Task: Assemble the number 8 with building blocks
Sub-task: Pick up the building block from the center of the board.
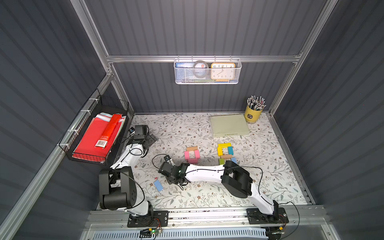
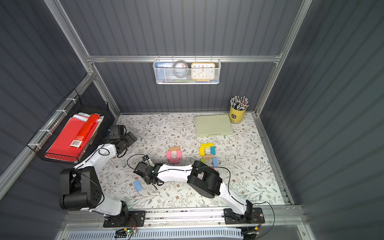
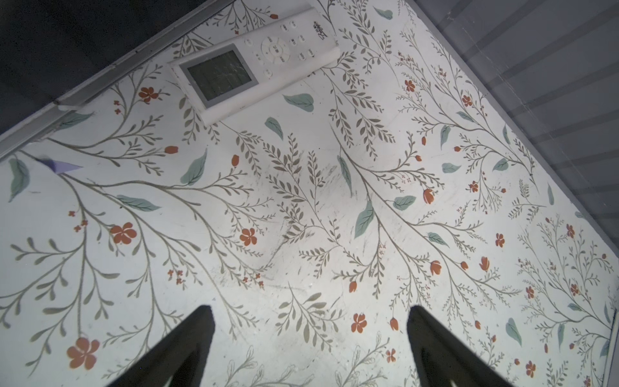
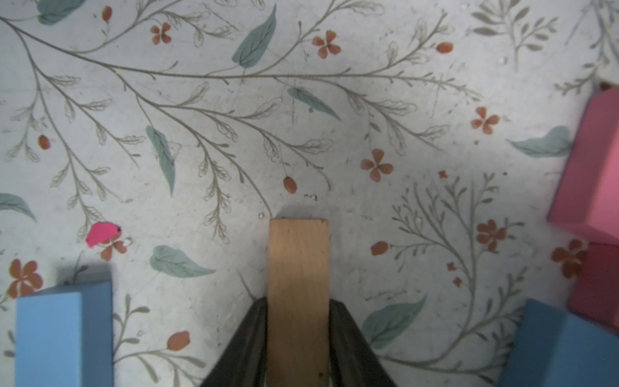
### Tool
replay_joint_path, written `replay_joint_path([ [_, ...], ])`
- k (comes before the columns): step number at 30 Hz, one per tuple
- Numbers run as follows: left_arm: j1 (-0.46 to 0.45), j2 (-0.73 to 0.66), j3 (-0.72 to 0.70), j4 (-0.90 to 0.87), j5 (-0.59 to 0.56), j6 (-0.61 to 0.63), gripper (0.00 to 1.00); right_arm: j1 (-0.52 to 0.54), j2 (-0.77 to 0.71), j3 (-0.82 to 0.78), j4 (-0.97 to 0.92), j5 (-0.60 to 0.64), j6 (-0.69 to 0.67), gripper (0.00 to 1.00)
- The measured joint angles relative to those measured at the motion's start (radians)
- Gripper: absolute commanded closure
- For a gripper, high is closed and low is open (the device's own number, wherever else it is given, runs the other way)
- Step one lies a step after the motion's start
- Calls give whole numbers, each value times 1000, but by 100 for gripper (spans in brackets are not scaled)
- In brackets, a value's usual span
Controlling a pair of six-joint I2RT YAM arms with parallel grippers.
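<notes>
Jaws of the right arm clamp a tan block (image 4: 298,295) while the left arm's jaws gape empty, 1 pink-and-tan loop (image 1: 192,160) laid, seemingly half the 8 remaining.

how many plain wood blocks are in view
3. One block is the far side of the pink square; a second block spans the multicoloured figure's middle; a third block is clamped in the right gripper. The right arm may hide others.
</notes>
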Motion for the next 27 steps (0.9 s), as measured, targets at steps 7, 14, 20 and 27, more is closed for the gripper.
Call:
replay_joint_path([
  [7, 0, 0, -2, 11, 6, 14, 5, 0, -18, -27, 7, 21, 2, 89],
  [14, 0, 0, -14, 23, 28, 37, 4, -19, -190, -167, 23, 57, 6, 93],
  [20, 0, -2, -18, 41, 42, 68, 1, -62, -393, -306, 57, 89, 15, 94],
  [27, 0, -7, -33, 49, 51, 82, 1, -121, -572, -516, 62, 107, 41, 94],
])
